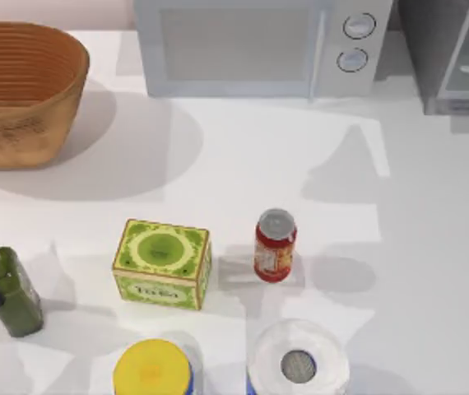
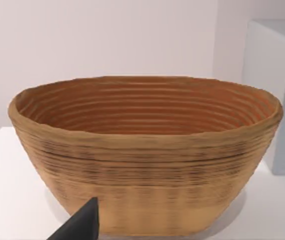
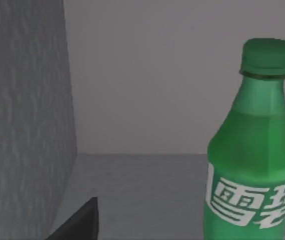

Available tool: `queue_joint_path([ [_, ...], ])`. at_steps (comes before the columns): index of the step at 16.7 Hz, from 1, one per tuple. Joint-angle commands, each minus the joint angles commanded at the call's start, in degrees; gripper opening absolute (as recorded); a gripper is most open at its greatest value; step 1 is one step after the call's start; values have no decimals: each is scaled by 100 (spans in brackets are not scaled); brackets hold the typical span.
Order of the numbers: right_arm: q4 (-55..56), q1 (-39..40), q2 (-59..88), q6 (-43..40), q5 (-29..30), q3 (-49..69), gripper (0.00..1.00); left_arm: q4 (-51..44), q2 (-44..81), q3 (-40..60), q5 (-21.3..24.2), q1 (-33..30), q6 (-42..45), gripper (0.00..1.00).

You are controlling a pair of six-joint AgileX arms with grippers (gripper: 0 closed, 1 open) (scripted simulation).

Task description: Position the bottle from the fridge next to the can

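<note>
The bottle (image 3: 255, 165), bright green with a green cap and a pale label band, stands upright on the grey floor inside the fridge (image 3: 22, 100) in the right wrist view. A dark part of my right gripper (image 3: 77, 222) shows low in that view, short of the bottle and off to its side. The fridge (image 1: 452, 58) stands at the table's back right corner. The red can (image 1: 275, 245) with a silver top stands upright near the table's middle. A dark part of my left gripper (image 2: 82, 225) faces a woven basket.
A woven basket (image 1: 16, 90) sits at the back left, with a white microwave (image 1: 259, 45) behind the middle. A green tea box (image 1: 162, 263) stands left of the can. A dark olive bottle (image 1: 14, 292), a yellow-lidded jar (image 1: 152, 370) and a white-lidded container (image 1: 299, 362) line the front.
</note>
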Motion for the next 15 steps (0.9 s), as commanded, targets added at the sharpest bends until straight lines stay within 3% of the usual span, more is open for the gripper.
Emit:
queue_joint_path([
  [6, 1013, -201, 1784, -10, -145, 890, 100, 0, 0, 0, 0, 0, 0, 100],
  [15, 975, -179, 2000, -12, -122, 1152, 100, 0, 0, 0, 0, 0, 0, 100],
])
